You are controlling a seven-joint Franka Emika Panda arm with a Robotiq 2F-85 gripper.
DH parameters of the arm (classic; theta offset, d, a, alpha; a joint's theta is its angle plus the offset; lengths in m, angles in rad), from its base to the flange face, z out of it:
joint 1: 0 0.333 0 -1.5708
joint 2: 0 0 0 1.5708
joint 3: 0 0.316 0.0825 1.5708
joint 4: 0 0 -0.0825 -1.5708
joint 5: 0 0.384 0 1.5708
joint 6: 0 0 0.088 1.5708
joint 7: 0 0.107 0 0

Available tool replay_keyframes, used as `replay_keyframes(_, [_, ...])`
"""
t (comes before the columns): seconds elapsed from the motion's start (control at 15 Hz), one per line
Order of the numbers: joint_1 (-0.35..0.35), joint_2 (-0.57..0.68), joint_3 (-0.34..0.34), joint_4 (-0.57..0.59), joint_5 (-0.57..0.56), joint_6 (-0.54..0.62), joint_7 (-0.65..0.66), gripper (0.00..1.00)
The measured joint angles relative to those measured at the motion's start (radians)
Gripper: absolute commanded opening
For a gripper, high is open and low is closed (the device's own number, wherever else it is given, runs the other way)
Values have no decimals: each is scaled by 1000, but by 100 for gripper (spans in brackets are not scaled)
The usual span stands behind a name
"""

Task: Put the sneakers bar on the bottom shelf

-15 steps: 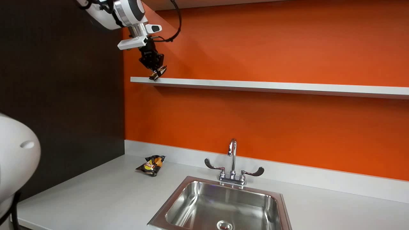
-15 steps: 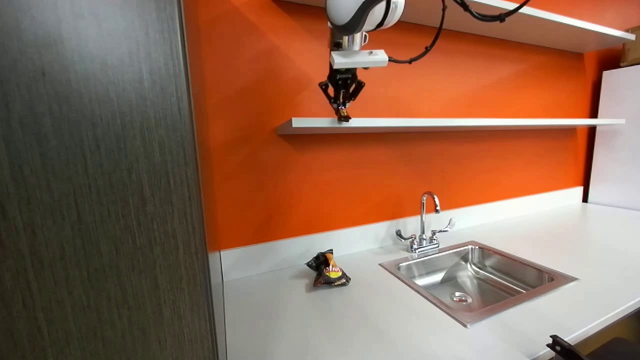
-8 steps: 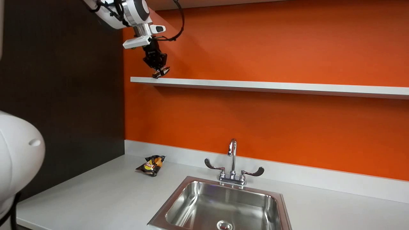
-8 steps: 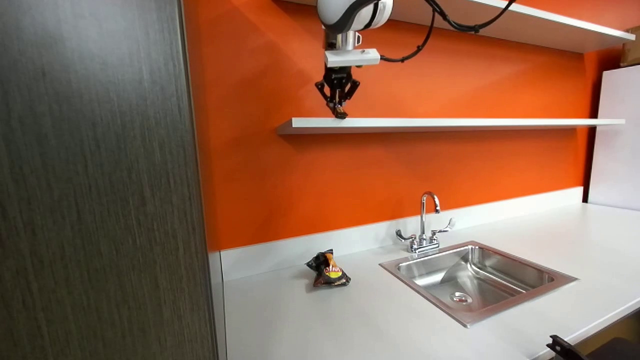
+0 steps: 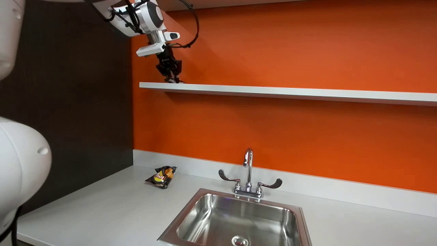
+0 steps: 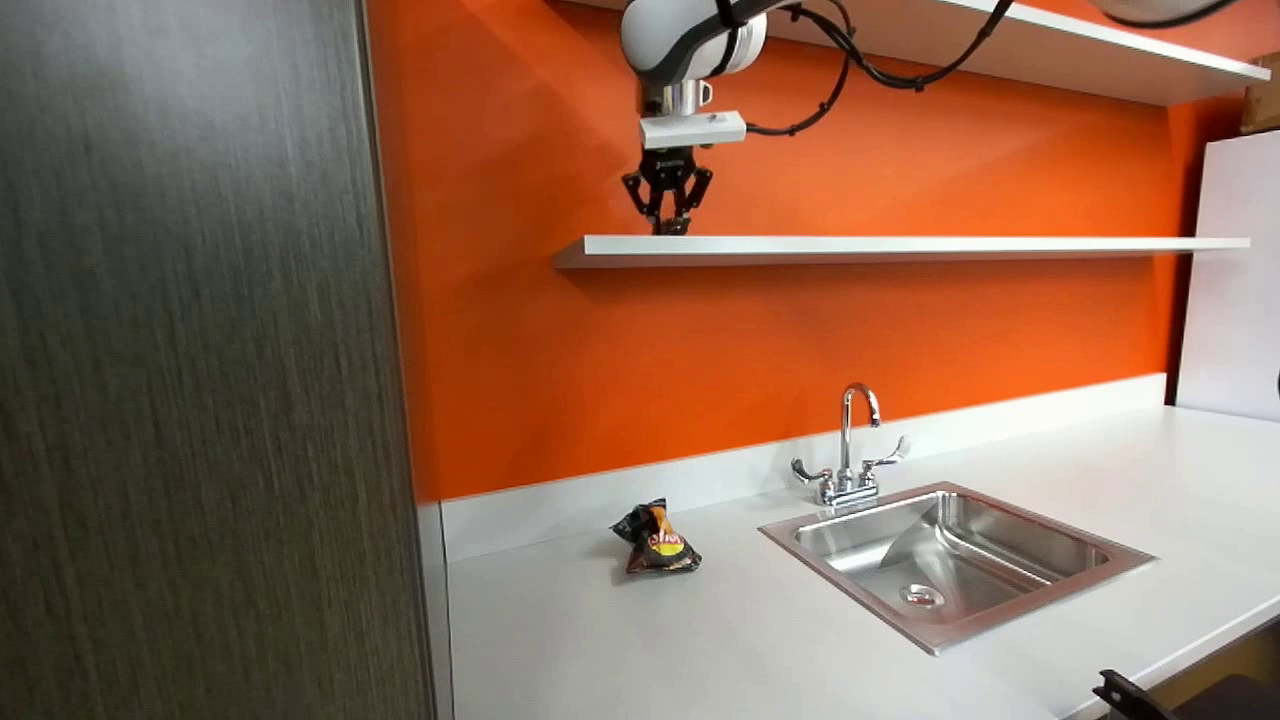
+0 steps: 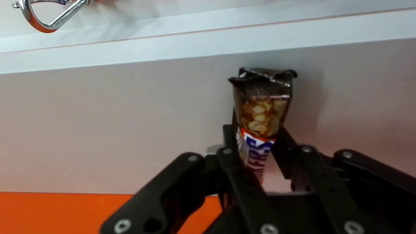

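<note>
One orange wall (image 6: 530, 400): at the back of what we see, a dark panel (image 5: 85, 119) standing at its end.
Bench (image 6: 780, 630): white, running along the foot of the wall.
Bottom shelf (image 6: 900, 245): white, on the wall, well above the bench.
Arm (image 5: 146, 18): hangs in from above in both exterior views; we see it slope down to a bent wrist, and past the bend it points down at the shelf, near the panel end.
Sink (image 5: 188, 210): set into the bench, a chrome faucet (image 5: 249, 174) at its back edge.
Chip bag (image 6: 660, 548): dark, lying on the bench, well below the shelf.
Jaws: tips close to the shelf's top and narrowly parted; in the wrist view we see a wedge of pale shelf just inside the right-hand one.
Bar (image 7: 260, 113): on the shelf, between the jaws, its crimped end jutting past them toward the shelf's front edge, its other end hidden; whether the left-hand jaw touches it we cannot tell.
</note>
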Motion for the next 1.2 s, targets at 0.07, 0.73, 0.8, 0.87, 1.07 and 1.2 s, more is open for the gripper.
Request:
replay_keyframes(0.07, [3, 5, -2, 4, -3, 0, 0, 74])
replay_keyframes(0.73, [8, -50, -1, -9, -4, -17, 10, 100])
replay_keyframes(0.8, [11, -71, 0, -25, 0, -27, 12, 100])
replay_keyframes(0.87, [16, -95, 2, -45, 5, -38, 15, 100])
replay_keyframes(1.07, [34, -179, 11, -124, 41, -79, 28, 100])
replay_keyframes(1.2, [45, -242, 17, -192, 75, -101, 41, 100])
